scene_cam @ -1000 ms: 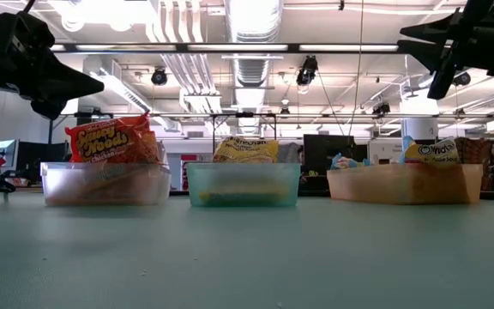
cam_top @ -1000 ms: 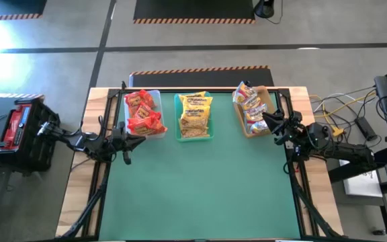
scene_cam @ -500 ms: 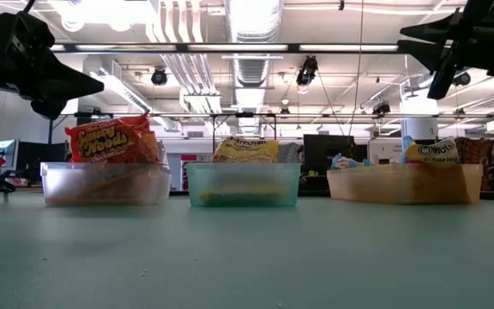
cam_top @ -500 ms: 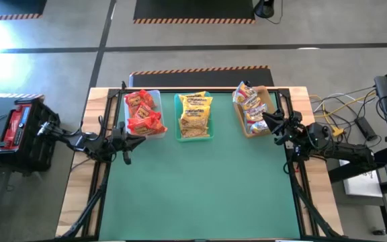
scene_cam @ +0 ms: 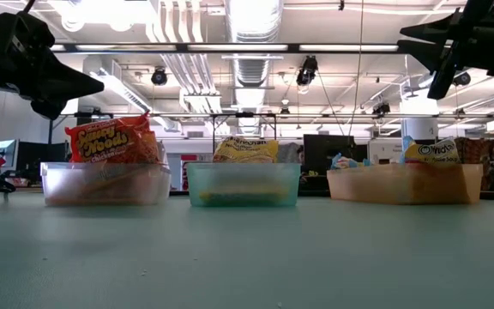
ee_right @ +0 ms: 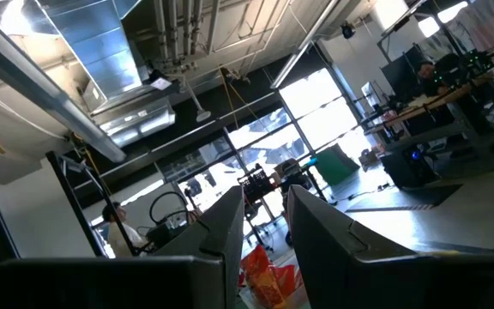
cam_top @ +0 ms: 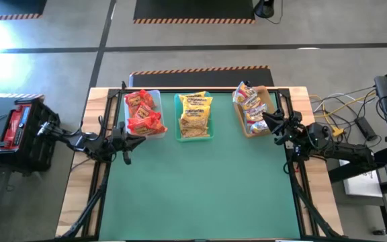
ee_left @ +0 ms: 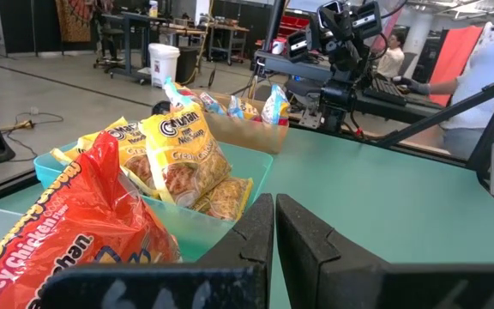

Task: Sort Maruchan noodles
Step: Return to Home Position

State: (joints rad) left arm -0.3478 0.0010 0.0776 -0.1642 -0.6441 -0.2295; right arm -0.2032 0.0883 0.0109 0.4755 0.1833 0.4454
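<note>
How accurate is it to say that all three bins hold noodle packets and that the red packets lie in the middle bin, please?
Not quite. The red packets lie in the clear bin at the left arm's end of the row, not in the middle one. The high view shows this: the middle teal bin holds the yellow packets. The rest stands, as all three bins do hold noodle packets.

From the earlier moments to this one I find no change to tell: my left gripper [cam_top: 140, 140] and right gripper [cam_top: 267, 118] hang in the same places, and none of the Maruchan noodles [cam_top: 195, 114] have shifted.
</note>
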